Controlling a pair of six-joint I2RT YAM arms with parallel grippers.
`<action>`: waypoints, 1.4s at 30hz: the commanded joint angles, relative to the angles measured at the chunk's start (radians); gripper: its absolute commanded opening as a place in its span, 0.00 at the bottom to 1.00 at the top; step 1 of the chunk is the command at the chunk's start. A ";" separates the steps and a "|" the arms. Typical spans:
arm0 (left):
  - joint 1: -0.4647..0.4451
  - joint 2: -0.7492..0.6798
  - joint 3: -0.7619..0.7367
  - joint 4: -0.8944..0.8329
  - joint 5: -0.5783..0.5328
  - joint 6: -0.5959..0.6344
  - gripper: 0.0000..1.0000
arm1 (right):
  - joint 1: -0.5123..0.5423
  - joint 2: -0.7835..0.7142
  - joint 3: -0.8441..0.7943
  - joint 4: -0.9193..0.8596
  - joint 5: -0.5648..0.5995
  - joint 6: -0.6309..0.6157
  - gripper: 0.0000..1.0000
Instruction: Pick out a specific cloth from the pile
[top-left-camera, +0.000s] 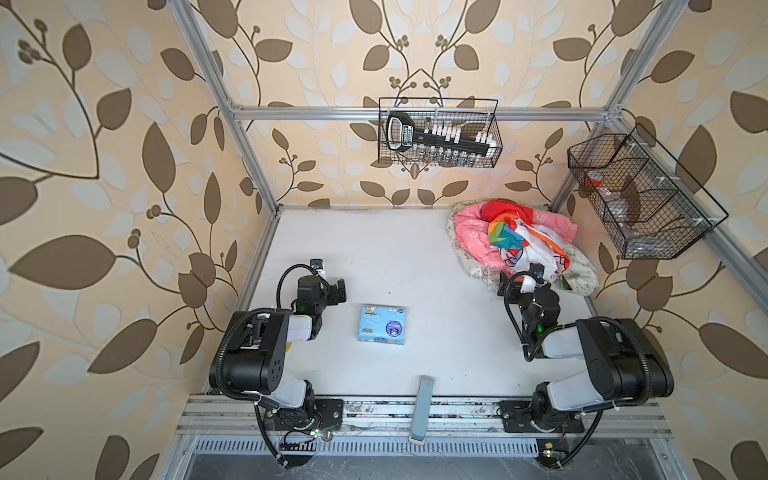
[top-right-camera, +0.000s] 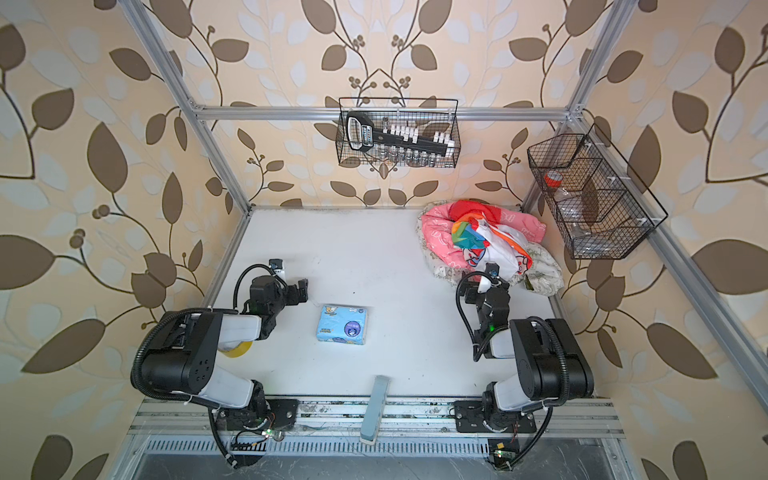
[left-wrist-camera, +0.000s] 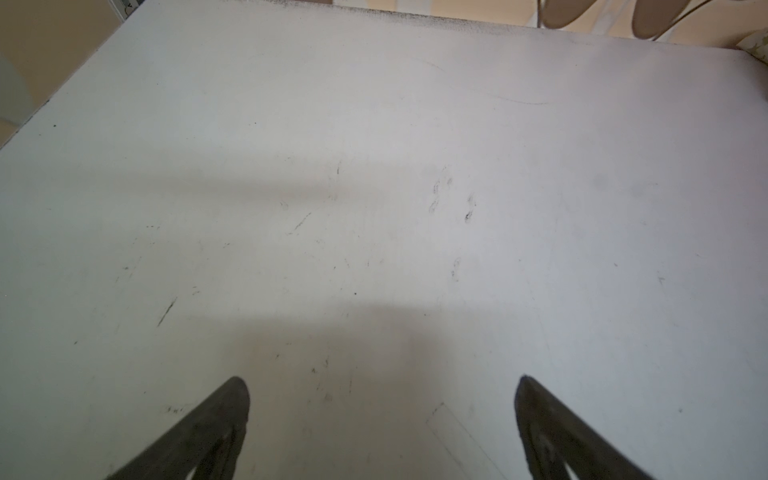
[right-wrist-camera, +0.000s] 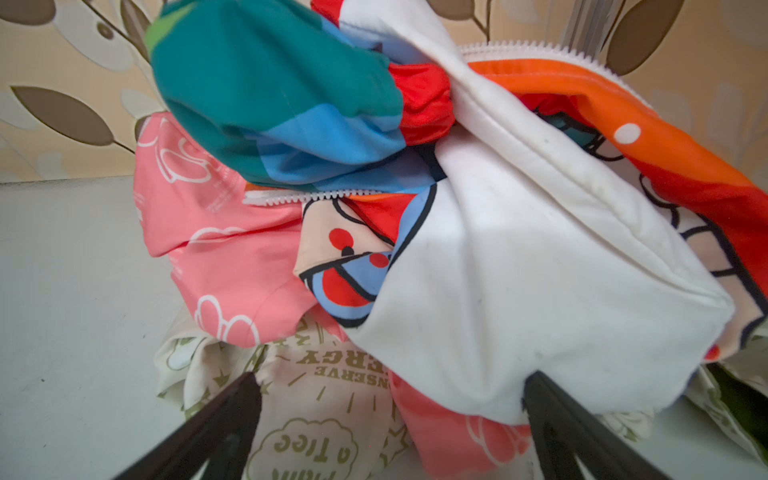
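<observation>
On the white table (top-left-camera: 395, 257), in the far right corner against the wall, the pile (top-left-camera: 523, 243) stands as one crumpled heap in both top views. Within it I find the cloth (top-left-camera: 471, 237), coral pink with white outline prints, running along the heap's left side and round its far edge. In my right wrist view the cloth (right-wrist-camera: 232, 266) lies over the cream printed cloth (right-wrist-camera: 316, 415) and under the other garments. A white cloth with orange trim (right-wrist-camera: 519, 291) sits on top on the side nearest me, its zip showing, and a rainbow cloth (right-wrist-camera: 270, 91) is bunched beside it at the crest. My right gripper (right-wrist-camera: 392, 380) is at the near edge of the pile, jaws spread wide and gripping nothing. The lower fold of the white cloth hangs just by one fingertip; I cannot tell whether they touch. My left gripper (left-wrist-camera: 381, 379) is well apart from the pile, jaws likewise spread over bare table. A light blue packet (top-left-camera: 382, 324) lies flat between my arms, nearer the left one. A grey-blue bar (top-left-camera: 422, 409) lies across the front edge of the table.
</observation>
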 joint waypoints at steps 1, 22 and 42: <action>0.009 -0.006 0.027 0.024 -0.007 0.017 0.99 | -0.004 -0.002 0.018 0.000 -0.014 0.009 1.00; 0.009 -0.473 0.330 -0.753 0.275 -0.196 0.99 | 0.011 -0.566 0.307 -0.898 -0.074 0.179 1.00; -0.252 -0.483 0.426 -0.842 0.965 -0.206 0.99 | 0.325 -0.133 0.947 -1.484 -0.104 0.078 0.99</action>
